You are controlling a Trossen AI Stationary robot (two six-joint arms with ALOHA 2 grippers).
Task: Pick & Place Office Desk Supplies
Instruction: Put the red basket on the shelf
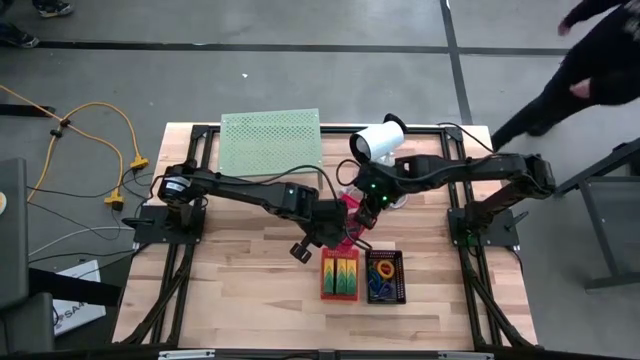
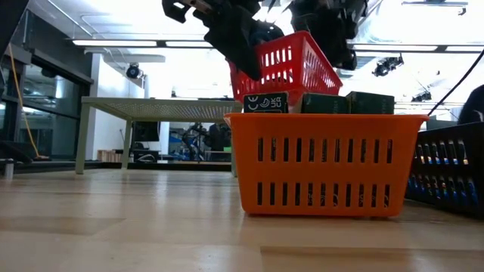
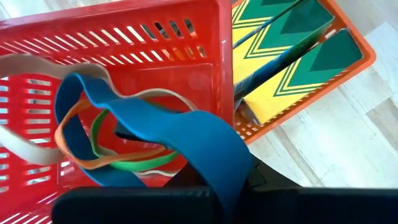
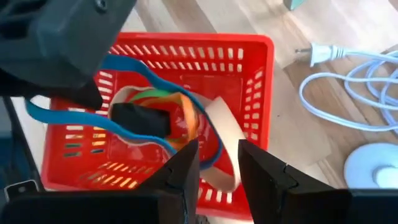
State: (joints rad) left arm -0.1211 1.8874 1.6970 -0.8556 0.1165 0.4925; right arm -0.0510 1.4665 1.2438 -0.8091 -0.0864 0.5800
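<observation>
left claw (image 1: 340, 235) holds the red basket (image 4: 186, 112) aloft, tilted, bands (image 3: 124, 137) inside; right claw (image 4: 217, 162) is open just above it.

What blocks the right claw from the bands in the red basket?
Nothing does: the left claw sits at the left side of the red mesh basket, gripping its rim, and the bands lie directly ahead of the open right claw above the near rim.

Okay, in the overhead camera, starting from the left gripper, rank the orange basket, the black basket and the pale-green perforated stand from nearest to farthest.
From the left gripper:
1. Orange basket, just below it in the high view, holding green packs.
2. Black basket, to the right of the orange one.
3. Pale-green perforated stand, at the table's far edge.
</observation>
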